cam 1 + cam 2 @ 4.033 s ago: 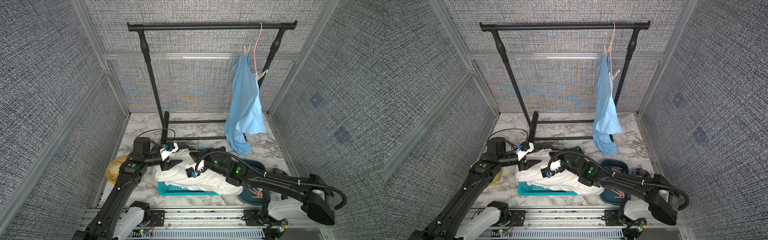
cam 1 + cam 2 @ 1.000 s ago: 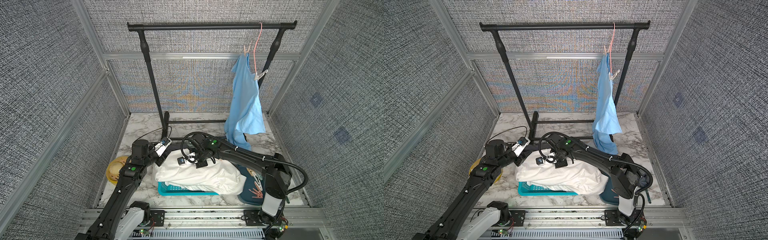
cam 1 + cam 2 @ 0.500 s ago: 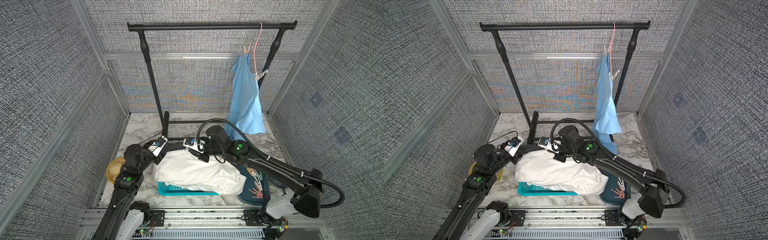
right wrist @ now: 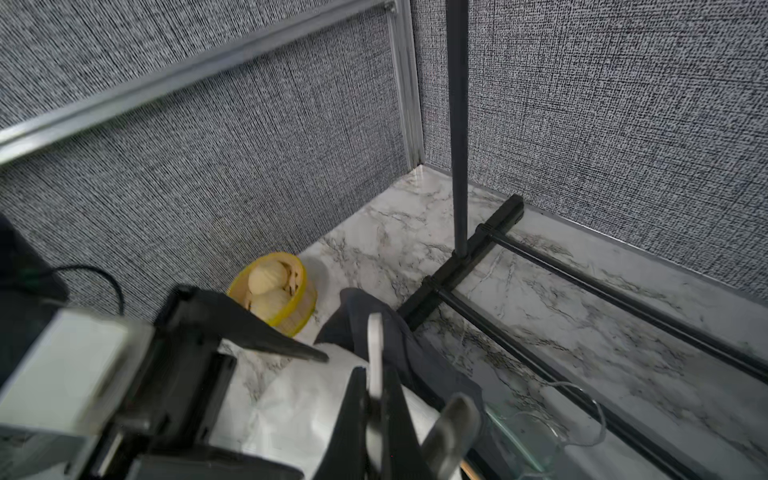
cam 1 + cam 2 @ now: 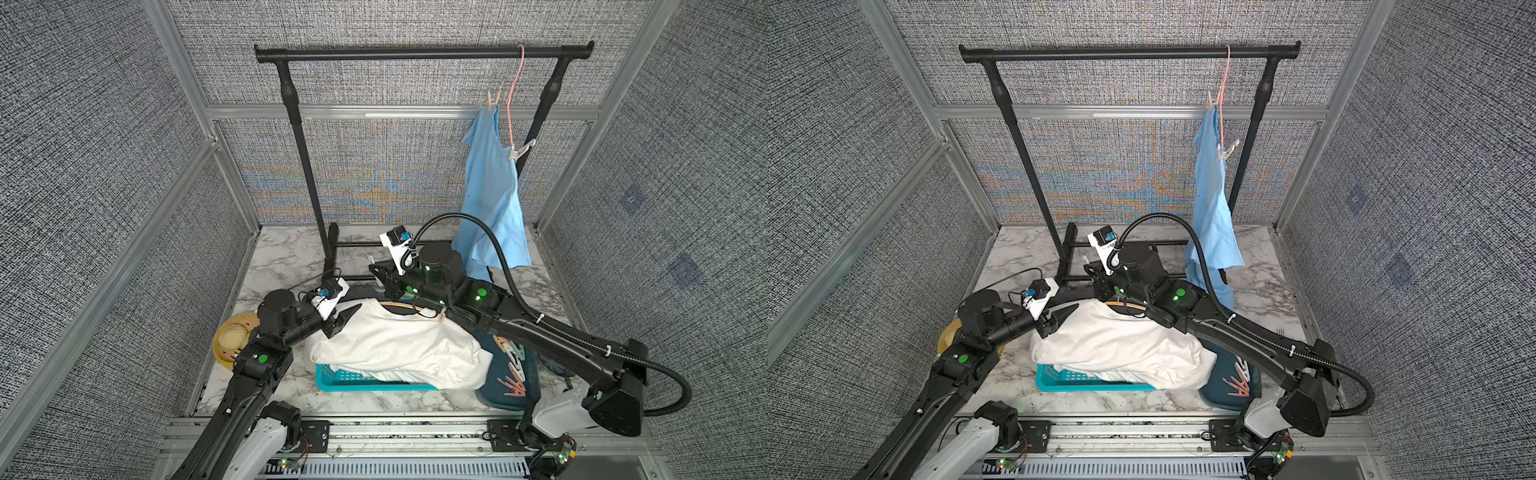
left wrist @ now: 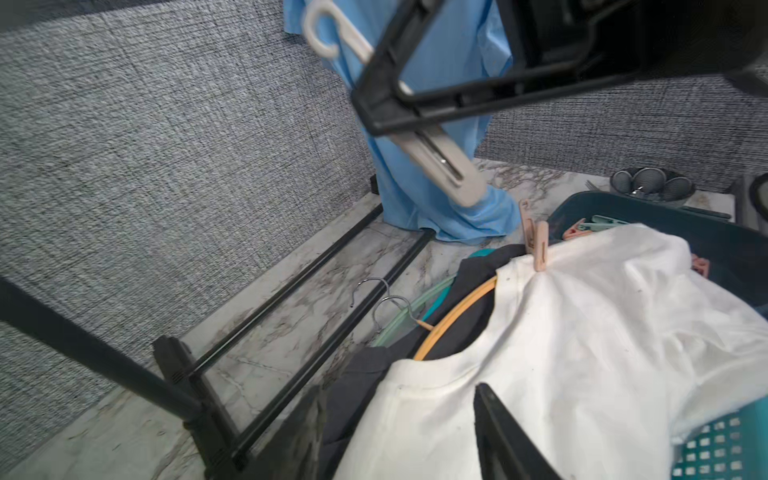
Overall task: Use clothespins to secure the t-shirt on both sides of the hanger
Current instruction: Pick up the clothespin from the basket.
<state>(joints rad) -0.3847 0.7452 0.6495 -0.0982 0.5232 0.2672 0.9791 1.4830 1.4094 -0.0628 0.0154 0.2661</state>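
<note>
A white t-shirt [image 5: 395,345] [image 5: 1117,345] lies over a teal basket with an orange hanger [image 6: 453,320] in its collar. One pink clothespin [image 6: 540,249] [image 5: 441,318] grips the shirt's right shoulder. My left gripper [image 5: 347,318] [image 5: 1065,318] [image 6: 399,395] is open at the shirt's left shoulder, with white cloth showing between its fingers. My right gripper [image 5: 388,282] [image 5: 1100,282] [image 4: 374,374] hovers behind the collar. It is shut on a pale clothespin [image 6: 436,162] [image 4: 375,353]. More clothespins [image 5: 513,374] [image 5: 1237,382] lie in a dark blue tub at the right.
A blue t-shirt [image 5: 492,187] hangs pegged on a pink hanger from the black rack [image 5: 415,52], whose base bars cross the marble floor. Also here: the teal basket [image 5: 353,380], the dark blue tub [image 5: 498,405], a yellow basket [image 5: 230,336] at the left, spare wire-hook hangers [image 6: 390,307], and a dark garment under the shirt.
The right arm has swung round and lifted its gripper, with the clothespin, back from over the shirt to behind the collar. The left gripper has stayed open at the shirt's left shoulder.
</note>
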